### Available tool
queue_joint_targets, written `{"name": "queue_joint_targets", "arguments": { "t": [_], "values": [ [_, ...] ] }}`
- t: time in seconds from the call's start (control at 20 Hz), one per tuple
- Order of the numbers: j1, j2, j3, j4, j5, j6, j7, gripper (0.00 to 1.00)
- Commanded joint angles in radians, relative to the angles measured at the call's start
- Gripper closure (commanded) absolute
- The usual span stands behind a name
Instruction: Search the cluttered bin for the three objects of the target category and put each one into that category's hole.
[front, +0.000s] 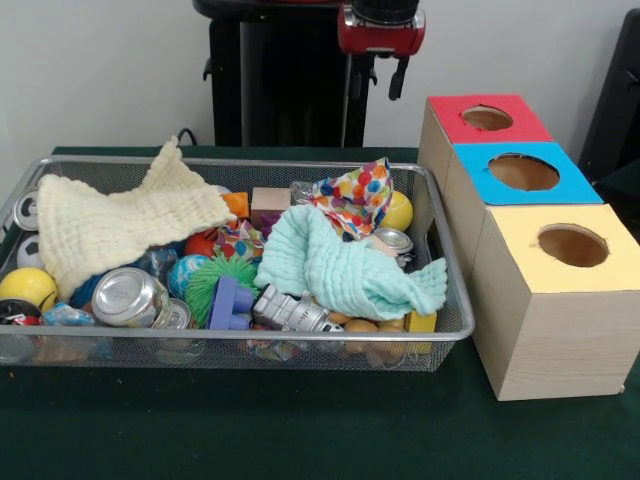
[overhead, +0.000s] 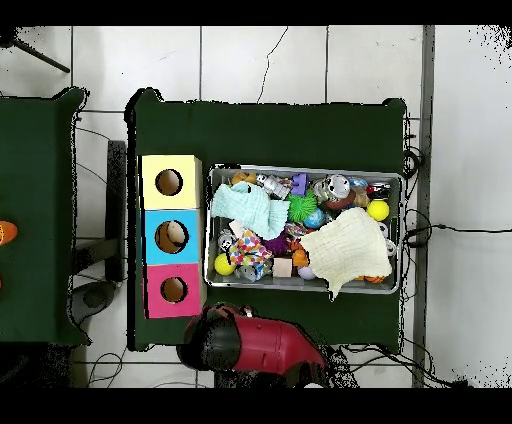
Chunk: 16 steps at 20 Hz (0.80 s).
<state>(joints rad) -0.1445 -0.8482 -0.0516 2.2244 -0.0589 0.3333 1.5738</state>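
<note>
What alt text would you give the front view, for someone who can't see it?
A wire mesh bin on a green table is crammed with toys, cans, a cream cloth, a mint cloth and a polka-dot cloth. To its right stand three wooden cubes with round holes, faced red, blue and yellow. The robot's claw hangs above the bin's far side.

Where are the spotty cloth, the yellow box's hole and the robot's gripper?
spotty cloth (front: 357, 195), front view, its raised dotted folds.
hole (front: 572, 244), front view, the round opening's middle.
gripper (front: 379, 78), front view, between its dark tips.
</note>
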Motion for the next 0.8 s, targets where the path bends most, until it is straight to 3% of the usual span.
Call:
{"name": "queue_joint_targets", "arguments": {
  "t": [0.05, 0.8],
  "values": [
    [-0.031, 0.044, 0.076, -0.138, 0.039, -0.031, 0.143, 0.00],
    [-0.036, 0.069, 0.075, -0.220, 0.039, 0.026, 0.131, 0.00]
  ]
}}
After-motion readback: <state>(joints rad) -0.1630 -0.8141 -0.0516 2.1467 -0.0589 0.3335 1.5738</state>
